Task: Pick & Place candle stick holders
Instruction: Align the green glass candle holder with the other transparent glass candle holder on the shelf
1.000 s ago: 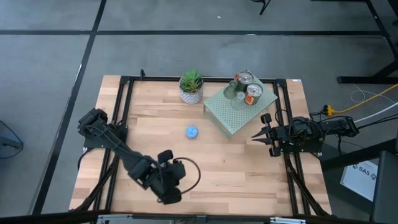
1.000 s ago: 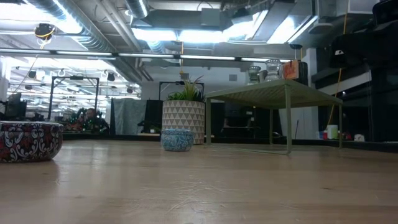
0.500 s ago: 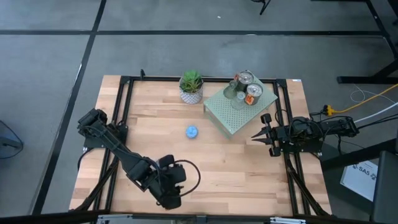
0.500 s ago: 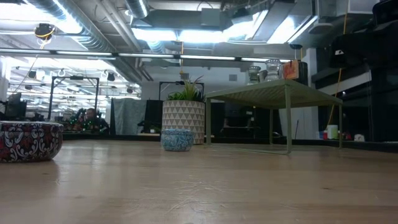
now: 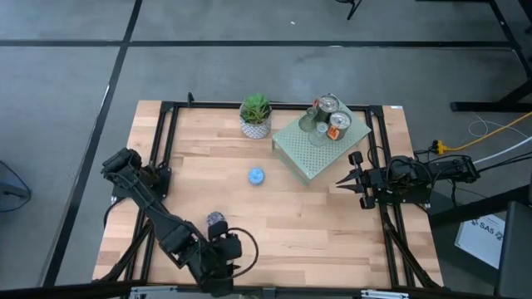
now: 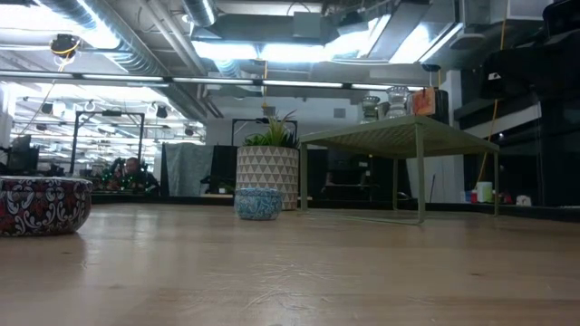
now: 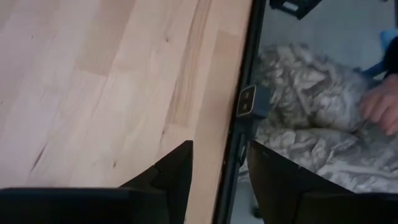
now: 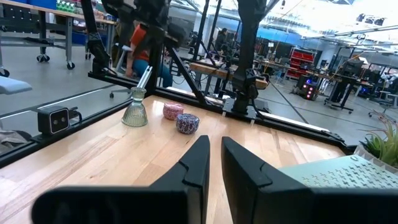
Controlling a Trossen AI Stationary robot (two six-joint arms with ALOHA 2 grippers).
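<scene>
A purple mosaic holder (image 5: 216, 219) (image 6: 41, 206) stands on its base on the wood near the table's near-left part. A blue holder (image 5: 256, 176) (image 6: 258, 203) stands mid-table. Several holders, among them two shiny ones (image 5: 330, 105) (image 5: 339, 124), stand on the pale green slab (image 5: 309, 154) at the far right. The right wrist view also shows a pink holder (image 8: 173, 111) and a clear glass one (image 8: 135, 112) beside the mosaic one (image 8: 186, 123). My left gripper (image 5: 221, 281) (image 7: 221, 162) hangs open over the table's near edge, holding nothing. My right gripper (image 5: 342, 180) (image 8: 215, 155) waits shut at the right edge.
A green plant in a white patterned pot (image 5: 255, 116) (image 6: 267, 177) stands at the far middle. The slab stands on thin legs (image 6: 420, 177). A black frame rail (image 7: 245, 93) runs along the table's near edge; beyond it show the floor, crumpled cloth and a person's hand (image 7: 380, 107).
My left gripper has swung toward the table's near edge and tipped a little, drawing away from the purple mosaic holder, which now shows uncovered in the high view. The holder itself has kept its place on the table.
</scene>
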